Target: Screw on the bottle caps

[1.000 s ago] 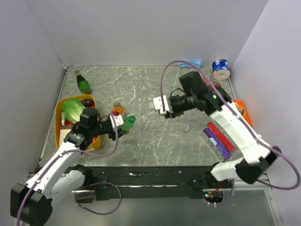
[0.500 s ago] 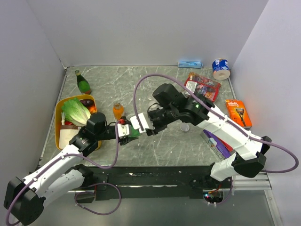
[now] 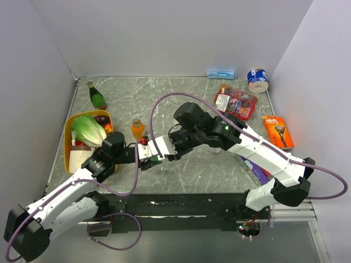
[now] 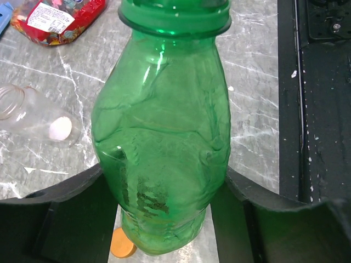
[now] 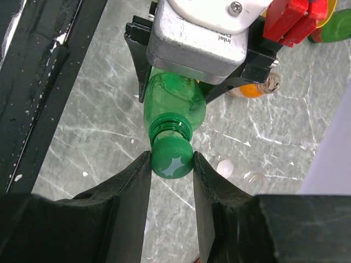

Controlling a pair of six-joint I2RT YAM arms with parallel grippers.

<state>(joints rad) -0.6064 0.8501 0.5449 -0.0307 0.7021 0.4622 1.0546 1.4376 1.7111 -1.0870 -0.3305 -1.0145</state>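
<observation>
**Q:** Where is the green bottle (image 4: 164, 137), and what holds it?

**A:** It is over the middle of the table (image 3: 181, 93), held off the surface. The left gripper (image 4: 164, 208) clamps its lower body, with one finger pressed against each side.

**Q:** And the green cap (image 5: 171, 158)?

**A:** It is pinched between the narrow-set fingers (image 5: 131, 186) of the right gripper (image 5: 171, 164) and set against the bottle's mouth. How far it is threaded cannot be told. A star-shaped mark is moulded into its top.

**Q:** What of the other containers?

**A:** The orange bottle (image 3: 137, 129) stands upright near the yellow tray (image 3: 66, 148). The orange cap (image 4: 123, 250) lies on the table under the green bottle's base. The clear bottle (image 4: 33, 118) stands upright with its mouth open, and a pale round spot shows through its wall. The tray holds a leafy green (image 3: 88, 130) plus dark and white items that cannot be identified. A dark-green bottle stands behind the tray.

**Q:** Is any writing legible?

**A:** None. The white label on the red packet (image 3: 235, 101), the print on the orange box (image 3: 278, 131) and the embossing low on the green bottle are all too small or blurred to read.
</observation>
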